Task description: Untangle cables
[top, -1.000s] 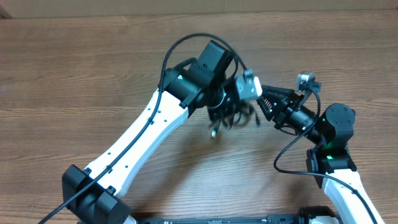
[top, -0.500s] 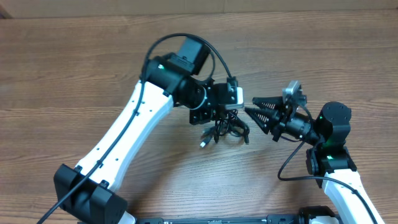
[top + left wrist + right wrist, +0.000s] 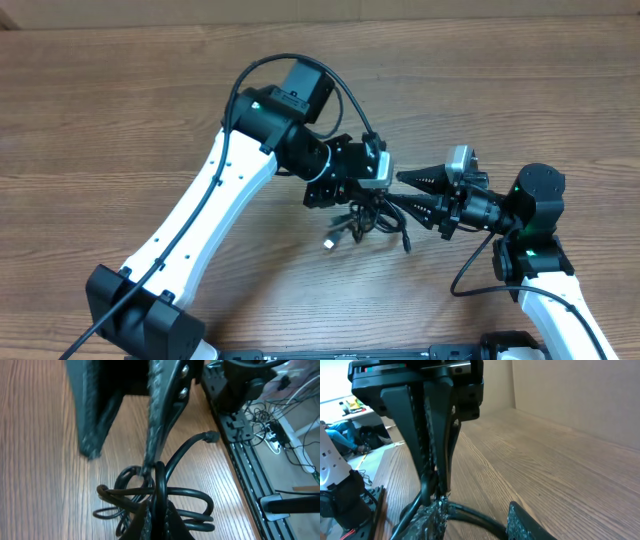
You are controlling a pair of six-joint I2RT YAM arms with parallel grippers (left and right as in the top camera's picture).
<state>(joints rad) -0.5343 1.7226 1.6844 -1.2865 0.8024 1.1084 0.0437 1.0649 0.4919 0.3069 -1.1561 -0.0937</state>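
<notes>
The cables (image 3: 366, 222) are a bunch of thin black loops at the table's middle, with one silver-tipped plug (image 3: 329, 241) sticking out on the left. My left gripper (image 3: 350, 197) is shut on a strand at the top of the bunch. The left wrist view shows that strand (image 3: 160, 480) rising from between the left gripper (image 3: 158, 507), with loops (image 3: 192, 510) spread below. My right gripper (image 3: 396, 190) reaches in from the right, open. In the right wrist view a cable (image 3: 480, 519) runs across between the right gripper (image 3: 477, 502) fingers, touching the left one (image 3: 427, 520).
Bare wood table (image 3: 120, 110) lies all round the bunch. The two grippers are nose to nose, almost touching. A black rail and loose wires (image 3: 265, 430) run along the table's near edge.
The left arm moved toward the near edge and rose a little with the bunch, and is still moving. The right gripper has pushed left into the bunch, its fingers now around a strand.
</notes>
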